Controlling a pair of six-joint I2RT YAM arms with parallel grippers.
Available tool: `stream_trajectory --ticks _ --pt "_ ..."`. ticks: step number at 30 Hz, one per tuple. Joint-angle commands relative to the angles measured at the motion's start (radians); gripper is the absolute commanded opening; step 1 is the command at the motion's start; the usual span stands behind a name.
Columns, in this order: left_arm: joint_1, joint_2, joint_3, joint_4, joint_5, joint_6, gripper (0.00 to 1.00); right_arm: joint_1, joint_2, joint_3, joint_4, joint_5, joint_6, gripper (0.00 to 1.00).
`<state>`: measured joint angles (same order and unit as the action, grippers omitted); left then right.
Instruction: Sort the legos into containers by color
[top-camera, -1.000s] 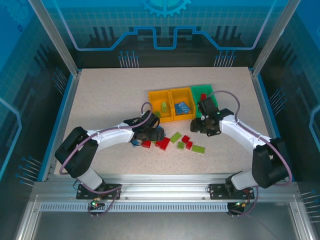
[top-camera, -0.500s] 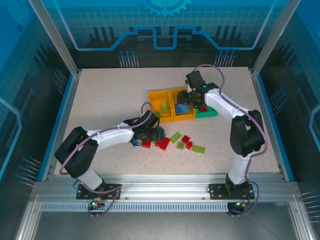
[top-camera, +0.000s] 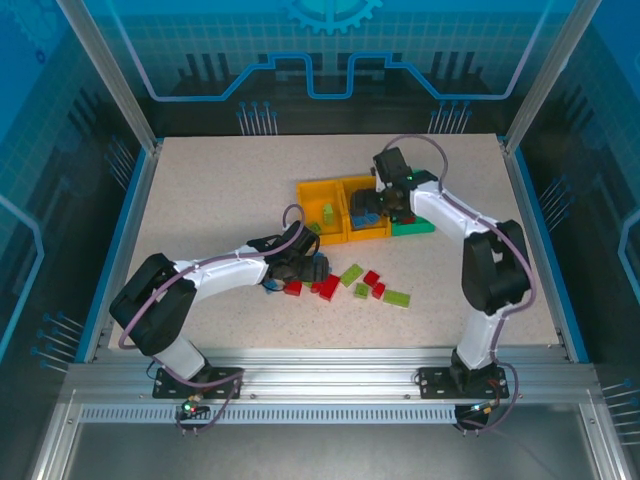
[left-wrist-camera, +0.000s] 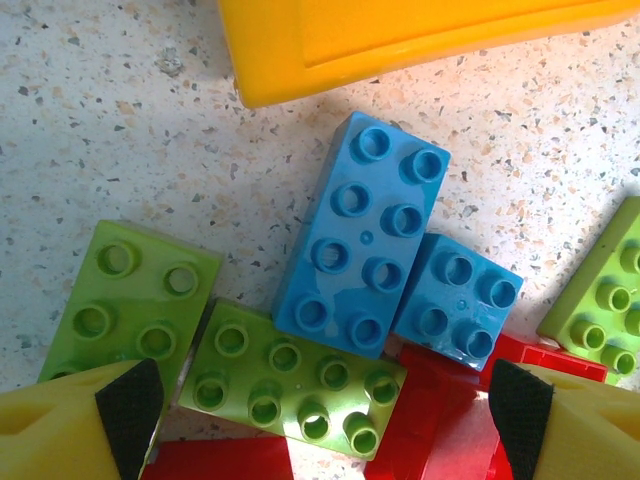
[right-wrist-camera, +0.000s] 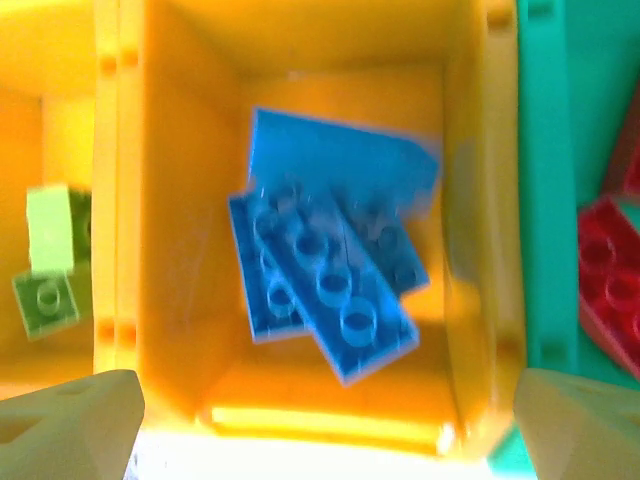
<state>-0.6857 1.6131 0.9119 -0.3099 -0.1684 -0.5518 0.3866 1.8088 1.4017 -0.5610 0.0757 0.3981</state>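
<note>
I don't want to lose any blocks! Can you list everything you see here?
orange-yellow bins: two, orange-yellow, far middle of table.
green bin: one, green, joined on their right.
binned blue bricks: about three, blue, middle bin.
binned lime bricks: two, lime, left bin.
binned red bricks: at least one, red, green bin.
loose blue bricks: at least three, blue, two touching, near the left bin.
loose lime bricks: at least three, lime, before the bins.
loose red bricks: several, red, among the lime ones.
table: one, speckled beige.
left arm: one, white, jaws open over loose bricks.
right arm: one, white, jaws open above middle bin.
</note>
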Motion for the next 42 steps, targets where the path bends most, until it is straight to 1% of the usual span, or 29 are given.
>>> stream_trajectory --ticks 1,5,7,11,15,18,21,24,28,37,42 --pt "-0.008 -0.027 -0.011 -0.039 -0.026 -0.013 0.89 0.023 -0.149 -0.140 0.036 0.020 0.002 0.97" --pt "-0.008 -0.060 -0.026 -0.048 -0.079 -0.035 0.90 0.036 -0.272 -0.292 0.062 0.039 0.009 0.97" --pt "-0.008 -0.092 -0.035 -0.079 -0.137 -0.065 0.92 0.044 -0.318 -0.344 0.054 0.053 0.006 0.98" --pt "-0.007 -0.167 -0.058 -0.172 -0.252 -0.140 0.93 0.046 -0.389 -0.418 0.038 0.078 0.028 0.98" --pt "-0.002 -0.260 -0.117 -0.225 -0.301 -0.221 0.96 0.044 -0.420 -0.462 0.024 0.102 0.043 0.98" --pt "0.021 -0.280 -0.160 -0.247 -0.289 -0.265 0.96 0.038 -0.416 -0.476 0.024 0.111 0.055 0.98" --pt "0.050 -0.269 -0.191 -0.245 -0.249 -0.298 0.95 0.028 -0.412 -0.478 0.026 0.110 0.065 0.98" --pt "0.084 -0.269 -0.226 -0.220 -0.214 -0.320 0.91 0.017 -0.412 -0.477 0.028 0.109 0.064 0.98" --pt "0.120 -0.262 -0.254 -0.159 -0.168 -0.311 0.88 -0.001 -0.412 -0.478 0.025 0.103 0.058 0.97" --pt "0.165 -0.215 -0.227 -0.107 -0.138 -0.293 0.88 -0.041 -0.443 -0.501 0.020 0.105 0.056 0.97" --pt "0.182 -0.212 -0.226 -0.090 -0.127 -0.300 0.88 -0.068 -0.463 -0.504 0.012 0.105 0.044 0.97"
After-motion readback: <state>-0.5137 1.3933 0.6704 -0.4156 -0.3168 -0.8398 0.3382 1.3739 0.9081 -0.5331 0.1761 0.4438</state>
